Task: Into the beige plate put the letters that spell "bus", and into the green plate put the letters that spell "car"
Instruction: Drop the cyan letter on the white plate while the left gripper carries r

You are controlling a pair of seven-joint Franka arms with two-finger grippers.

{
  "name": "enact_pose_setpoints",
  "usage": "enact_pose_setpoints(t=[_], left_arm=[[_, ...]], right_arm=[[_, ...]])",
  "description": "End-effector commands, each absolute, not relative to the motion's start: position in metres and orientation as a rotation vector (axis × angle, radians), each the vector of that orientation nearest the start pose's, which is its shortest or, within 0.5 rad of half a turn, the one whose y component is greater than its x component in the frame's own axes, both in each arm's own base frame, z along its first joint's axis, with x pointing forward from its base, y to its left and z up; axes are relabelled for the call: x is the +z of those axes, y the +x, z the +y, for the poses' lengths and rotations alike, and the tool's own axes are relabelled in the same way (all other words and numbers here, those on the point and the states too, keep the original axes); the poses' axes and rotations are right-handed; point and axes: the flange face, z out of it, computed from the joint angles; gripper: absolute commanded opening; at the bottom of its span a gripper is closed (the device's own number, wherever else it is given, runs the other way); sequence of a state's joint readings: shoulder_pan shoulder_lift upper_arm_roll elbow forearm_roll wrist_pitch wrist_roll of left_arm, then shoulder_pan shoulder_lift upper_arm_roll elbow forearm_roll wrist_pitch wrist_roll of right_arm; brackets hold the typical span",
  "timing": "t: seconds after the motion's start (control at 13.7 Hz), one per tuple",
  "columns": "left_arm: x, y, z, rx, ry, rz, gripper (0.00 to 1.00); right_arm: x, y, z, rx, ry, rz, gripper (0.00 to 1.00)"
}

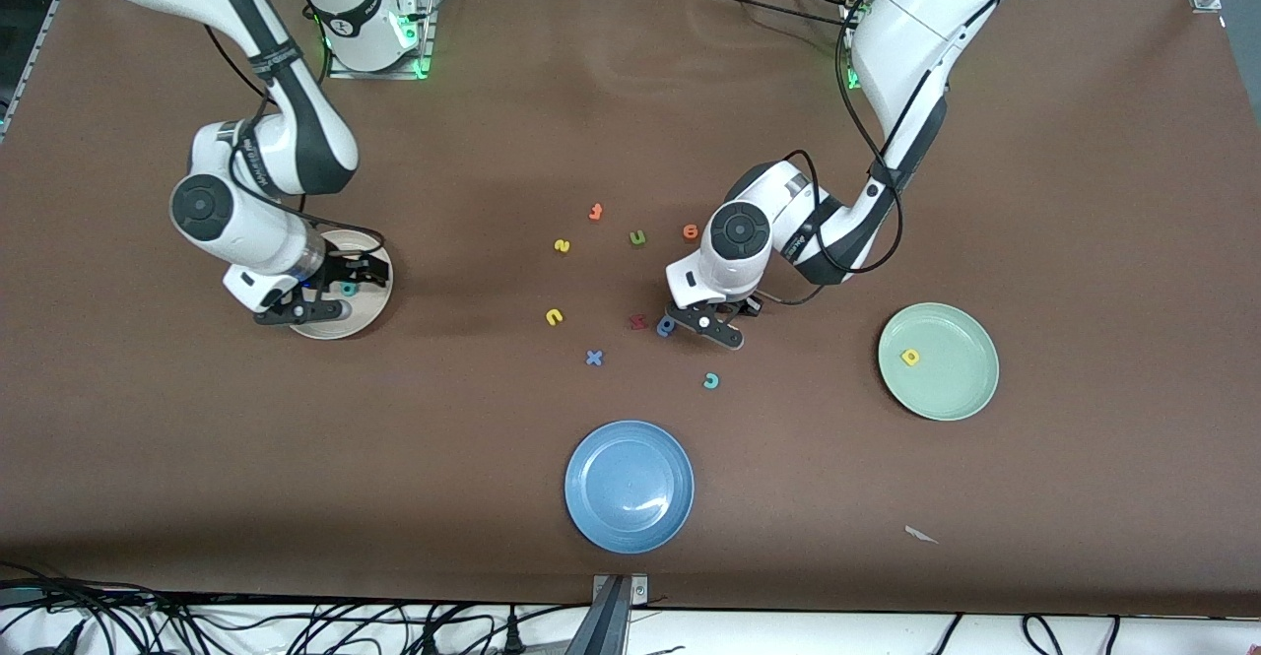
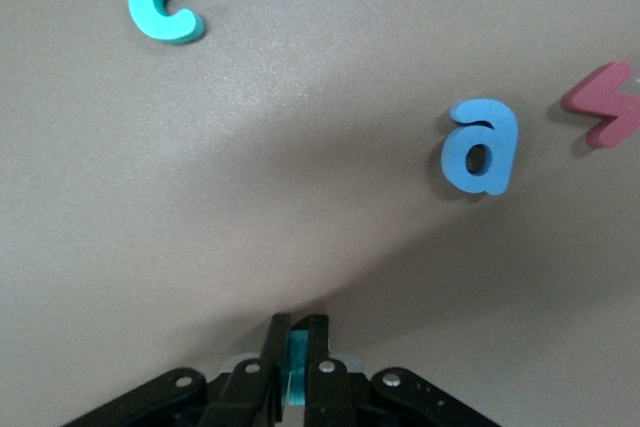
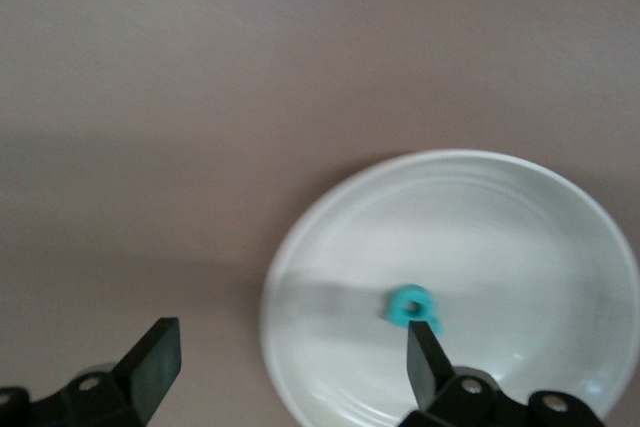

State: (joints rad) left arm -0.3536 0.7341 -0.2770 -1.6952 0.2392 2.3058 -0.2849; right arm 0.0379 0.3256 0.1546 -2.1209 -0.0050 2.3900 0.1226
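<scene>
My left gripper (image 1: 731, 335) (image 2: 300, 347) is shut on a thin teal foam letter (image 2: 299, 357), seen edge-on, so which letter it is does not show. It is low over the table beside a blue a (image 1: 667, 326) (image 2: 480, 145). The teal c (image 1: 710, 380) (image 2: 165, 15) lies nearer the front camera. My right gripper (image 1: 340, 293) (image 3: 290, 357) is open over the beige plate (image 1: 335, 325) (image 3: 500, 227), where the teal b (image 1: 348, 289) (image 3: 412, 307) lies. The green plate (image 1: 951, 379) holds the yellow a (image 1: 910, 357). The yellow u (image 1: 555, 317) and yellow s (image 1: 562, 245) lie mid-table.
A blue plate (image 1: 629, 486) stands near the table's front edge. Loose on the table are a red letter (image 1: 638, 321) (image 2: 605, 102), a blue x (image 1: 594, 358), a green u (image 1: 637, 237) and two orange letters (image 1: 595, 212) (image 1: 691, 231).
</scene>
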Motion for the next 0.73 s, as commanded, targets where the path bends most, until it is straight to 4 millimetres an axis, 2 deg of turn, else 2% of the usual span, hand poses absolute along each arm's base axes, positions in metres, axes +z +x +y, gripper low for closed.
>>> enact_pose_setpoints(t=[0.0, 0.15, 0.29, 0.44, 0.59, 0.66], left_arm=[[0.173, 0.552, -0.368, 0.134, -3.000, 0.741, 0.00], [0.189, 0.556, -0.365, 0.126, -2.994, 0.727, 0.00], [0.213, 0.569, -0.344, 0.185, -2.956, 0.764, 0.00], [0.225, 0.595, -0.297, 0.184, -2.963, 0.763, 0.00], [0.223, 0.613, -0.254, 0.207, -2.949, 0.812, 0.00], [0.231, 0.622, -0.231, 0.214, -2.945, 0.820, 0.00]], right_arm=[[0.259, 0.581, 0.176, 0.056, -3.081, 0.020, 0.99], [0.251, 0.592, 0.221, 0.038, -3.068, 0.055, 0.99], [0.243, 0.595, 0.272, 0.022, -3.059, 0.003, 0.99], [0.228, 0.592, 0.300, 0.032, -3.058, -0.052, 0.99], [0.220, 0.586, 0.331, 0.033, -3.051, -0.093, 0.99], [0.216, 0.584, 0.339, 0.038, -3.052, -0.067, 0.99]])
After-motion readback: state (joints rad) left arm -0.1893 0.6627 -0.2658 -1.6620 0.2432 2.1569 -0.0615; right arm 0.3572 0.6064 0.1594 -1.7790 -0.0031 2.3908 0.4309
